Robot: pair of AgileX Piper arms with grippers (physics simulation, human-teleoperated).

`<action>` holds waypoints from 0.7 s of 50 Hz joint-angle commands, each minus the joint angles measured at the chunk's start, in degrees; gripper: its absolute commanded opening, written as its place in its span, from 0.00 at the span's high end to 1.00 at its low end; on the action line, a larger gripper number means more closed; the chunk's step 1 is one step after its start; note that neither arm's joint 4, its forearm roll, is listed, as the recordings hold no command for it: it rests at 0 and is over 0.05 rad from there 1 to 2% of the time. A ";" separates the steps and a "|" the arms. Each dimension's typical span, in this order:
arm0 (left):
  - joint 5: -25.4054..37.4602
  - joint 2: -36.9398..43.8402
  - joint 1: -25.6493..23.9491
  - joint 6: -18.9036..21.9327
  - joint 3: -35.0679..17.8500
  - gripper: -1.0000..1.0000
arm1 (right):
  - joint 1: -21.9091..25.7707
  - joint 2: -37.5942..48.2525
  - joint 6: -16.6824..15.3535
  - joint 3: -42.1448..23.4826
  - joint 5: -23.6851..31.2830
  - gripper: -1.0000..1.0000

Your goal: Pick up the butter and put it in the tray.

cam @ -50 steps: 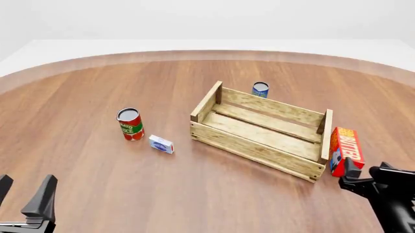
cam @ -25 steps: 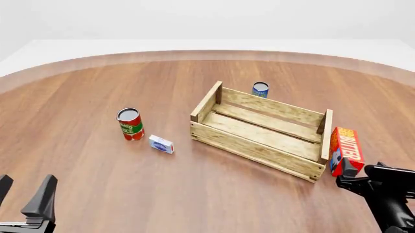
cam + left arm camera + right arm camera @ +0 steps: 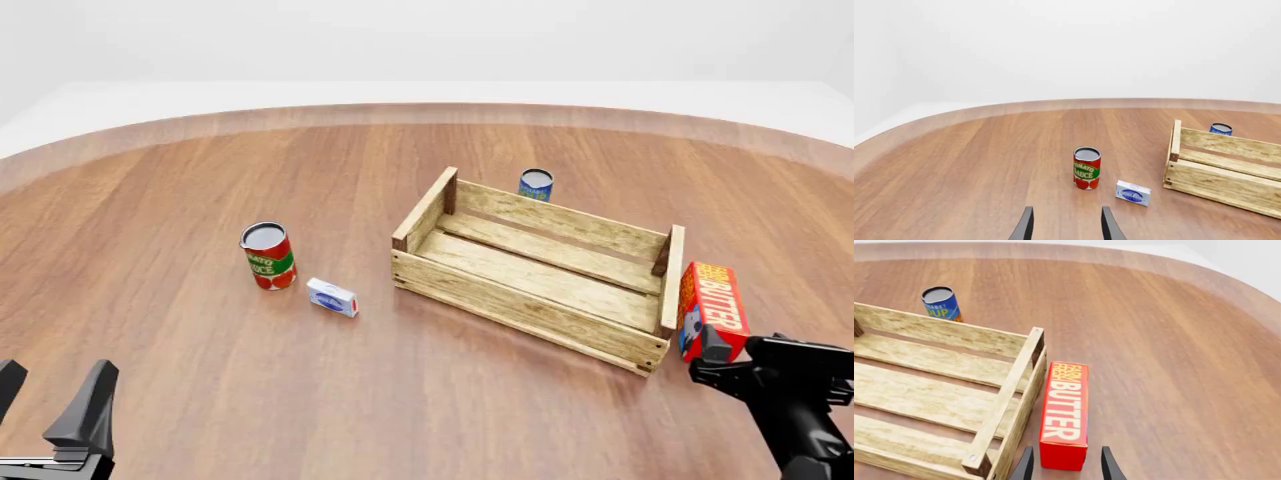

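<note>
The butter carton lies flat on the table just beside the wooden crate, along its 3 o'clock end wall, at the table's 4 o'clock. The right gripper has its fingers spread either side of the carton's near end, not yet closed on it. The left gripper hangs open at 8 o'clock, bare wood ahead

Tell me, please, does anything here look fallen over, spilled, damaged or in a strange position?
Nothing stands out. The butter lies flat on the table beside the tray, intact. Both cans stand upright, and nothing is spilled.
</note>
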 commanded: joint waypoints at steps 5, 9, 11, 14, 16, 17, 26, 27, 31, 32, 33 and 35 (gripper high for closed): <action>0.00 0.00 0.00 0.00 0.00 0.00 | -0.23 3.01 -0.11 -1.66 -0.65 0.00; 0.00 0.00 0.00 0.00 0.00 0.00 | -0.16 4.34 -0.19 -2.15 -1.18 0.00; 0.00 0.00 0.00 0.00 0.00 0.00 | -0.15 4.53 -0.19 -2.43 -1.04 0.00; 0.00 0.00 0.00 0.00 0.00 0.00 | -0.16 5.14 -0.26 -2.56 -1.35 0.00; 0.00 0.00 0.00 0.00 0.00 0.00 | -0.17 5.60 -0.27 -2.68 -1.48 0.00; 0.00 0.00 0.00 0.00 0.00 0.00 | -0.15 5.79 -0.32 -2.74 -1.54 0.00; 0.00 0.00 0.00 0.00 0.00 0.00 | 0.23 7.19 -0.42 -3.63 -1.59 0.00; 0.00 0.00 0.00 0.00 0.00 0.00 | 0.28 7.46 -0.48 -3.73 -1.69 0.00; 0.00 0.00 0.00 0.00 0.00 0.00 | 0.33 8.27 -0.61 -4.25 -1.67 0.00; 0.00 0.00 0.00 0.00 0.00 0.00 | 0.30 8.42 -0.64 -4.39 -1.62 0.00; 0.00 0.00 0.00 0.00 0.00 0.00 | 0.30 8.50 -0.65 -4.43 -1.62 0.00; 0.00 0.00 0.00 0.00 0.00 0.00 | 0.33 9.04 -0.72 -4.66 -1.74 0.00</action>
